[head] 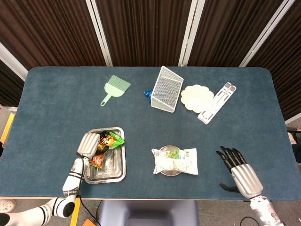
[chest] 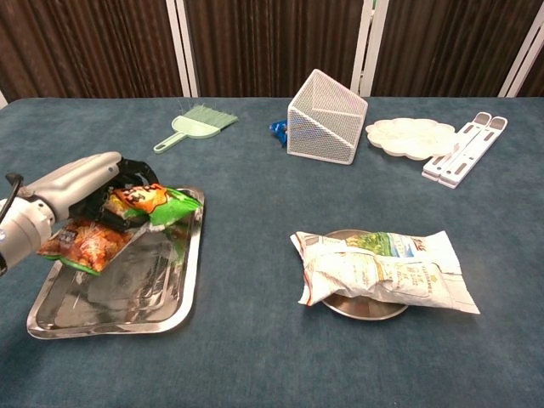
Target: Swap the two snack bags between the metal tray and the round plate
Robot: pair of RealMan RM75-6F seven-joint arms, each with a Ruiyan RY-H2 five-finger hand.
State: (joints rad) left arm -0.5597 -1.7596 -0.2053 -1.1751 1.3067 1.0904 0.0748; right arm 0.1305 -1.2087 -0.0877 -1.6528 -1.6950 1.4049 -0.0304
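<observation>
My left hand grips a green and orange snack bag and holds it lifted above the metal tray at the front left. A white and green snack bag lies across the round metal plate at the front centre, hiding most of it. My right hand hovers near the front right edge with its fingers spread and nothing in it; the chest view does not show it.
At the back stand a white wire basket, a green hand brush, a white flower-shaped dish, a white folding stand and a small blue item.
</observation>
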